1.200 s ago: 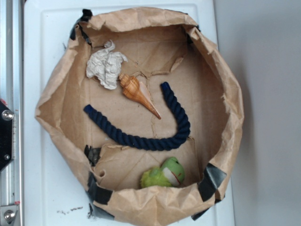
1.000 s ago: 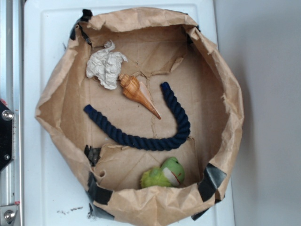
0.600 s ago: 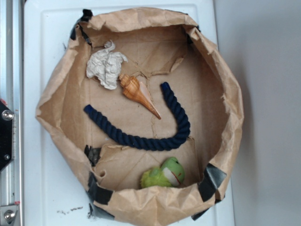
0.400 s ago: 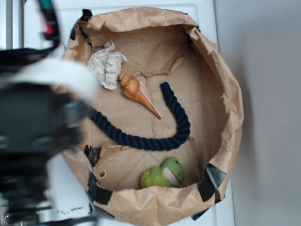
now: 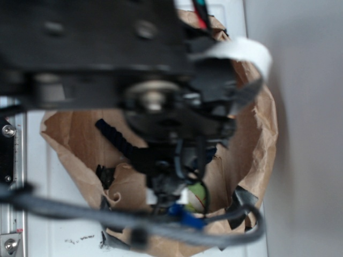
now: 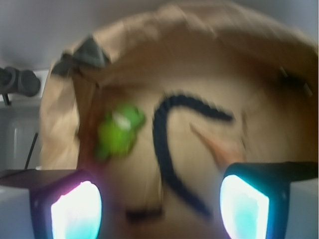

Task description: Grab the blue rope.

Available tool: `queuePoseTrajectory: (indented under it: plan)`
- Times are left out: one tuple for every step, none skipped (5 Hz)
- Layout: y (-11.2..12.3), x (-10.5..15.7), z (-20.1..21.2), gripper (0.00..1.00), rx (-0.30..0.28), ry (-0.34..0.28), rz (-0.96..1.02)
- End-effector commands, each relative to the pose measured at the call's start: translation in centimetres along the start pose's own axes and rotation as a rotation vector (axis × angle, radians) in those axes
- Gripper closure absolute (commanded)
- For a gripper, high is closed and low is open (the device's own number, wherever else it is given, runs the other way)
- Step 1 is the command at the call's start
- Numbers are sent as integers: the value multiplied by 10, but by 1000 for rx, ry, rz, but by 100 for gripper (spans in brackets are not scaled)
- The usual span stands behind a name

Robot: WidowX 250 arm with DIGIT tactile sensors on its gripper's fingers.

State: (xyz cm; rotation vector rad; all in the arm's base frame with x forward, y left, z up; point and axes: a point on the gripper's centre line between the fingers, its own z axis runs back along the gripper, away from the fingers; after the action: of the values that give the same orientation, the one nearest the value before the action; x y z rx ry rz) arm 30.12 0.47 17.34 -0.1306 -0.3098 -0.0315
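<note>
**Arm over bag, rope lying free on bag floor**

Exterior view: The upper and central frame is filled by the blurred black body of the robot arm (image 5: 134, 69), with a grey cable (image 5: 80, 211) crossing the lower part. A brown paper bag (image 5: 257, 134) with rolled-down walls is seen on a white surface (image 5: 40, 214), beside a pale grey area at the right. A metal rail (image 5: 10, 176) runs down the left edge. Only a short stretch of the blue rope (image 5: 115, 136) is exposed, left of the arm, on the bag floor. A sliver of a green toy (image 5: 198, 195) is visible below the arm. Black tape (image 5: 244, 201) patches the bag rim. The gripper itself cannot be made out here. No legible writing is found.

Wrist view: The picture is blurred. The gripper (image 6: 159, 206) is seen with its two glowing fingers (image 6: 244, 206) spread wide apart, nothing between them. The blue rope (image 6: 167, 149) lies curved on the bag floor between and beyond the fingers, untouched. The green toy (image 6: 117, 132) lies to its left, an orange pointed shell (image 6: 217, 147) to its right. The bag wall (image 6: 199, 45) rises at the far side. No labels are readable.
</note>
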Motion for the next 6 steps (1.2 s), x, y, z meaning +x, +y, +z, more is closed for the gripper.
queuePoseTrajectory:
  plan:
    - [3, -2, -24, 0, 7, -62, -115]
    - [3, -45, -17, 0, 42, -34, -211]
    - [12, -47, -28, 0, 63, -12, -219]
    - [12, -47, -28, 0, 63, -12, -219]
    - [12, -47, -28, 0, 63, -12, -219]
    - [12, -47, -28, 0, 63, -12, -219]
